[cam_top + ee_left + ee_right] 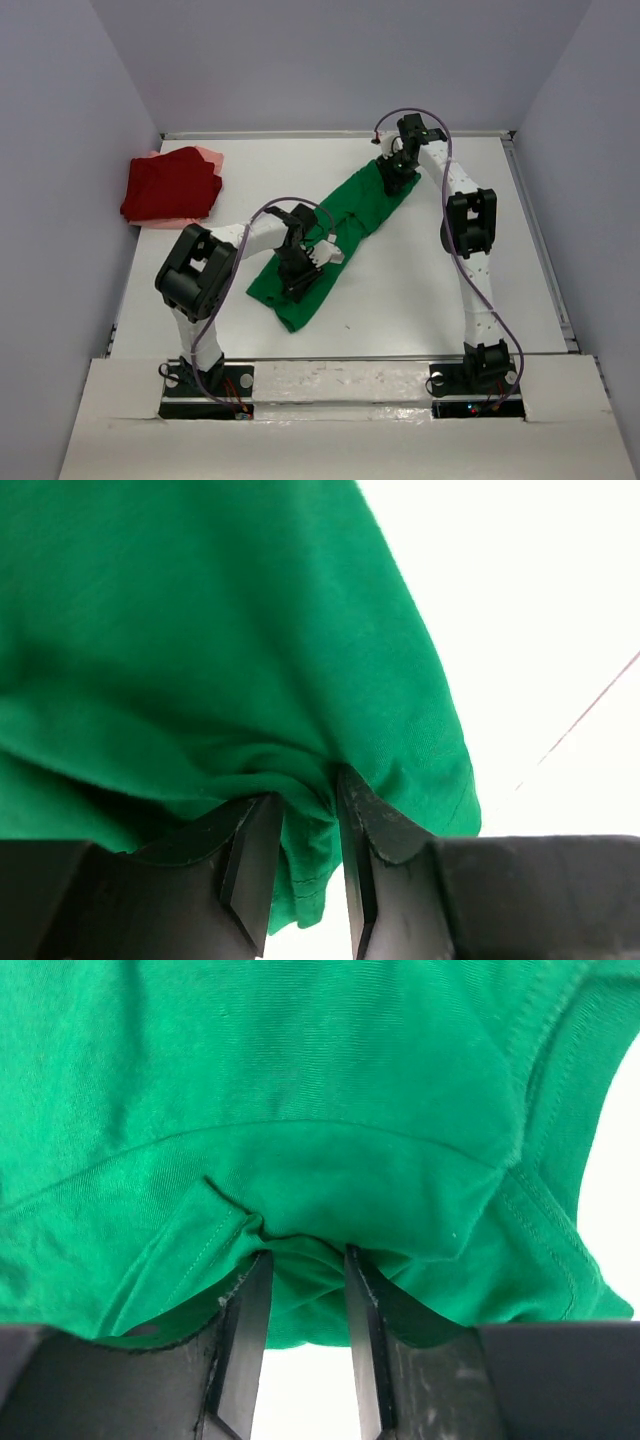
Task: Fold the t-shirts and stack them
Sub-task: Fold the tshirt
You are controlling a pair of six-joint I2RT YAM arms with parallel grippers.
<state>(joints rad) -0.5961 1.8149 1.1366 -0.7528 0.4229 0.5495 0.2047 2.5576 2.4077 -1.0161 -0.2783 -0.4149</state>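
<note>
I've got both hands partly open at the green t-shirt (350, 215), a long unfolded strip on the table (410, 300): left hand (297, 285) at its near end, right hand (392, 182) at its far end. Left of it, the dark red t-shirt (170, 185) sits folded on the pale pink t-shirt (208, 157). By my reckoning, only the green one remains.

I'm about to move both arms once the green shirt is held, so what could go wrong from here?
1. The left gripper and right gripper may each pinch only a small bunch of the green t-shirt near an edge; pulling apart may slip it free.
2. The shirt lies bunched in a narrow diagonal band, so folding now would likely come out uneven.
3. The dark red t-shirt sits at the far left; a wide left-arm swing might disturb it.
</note>
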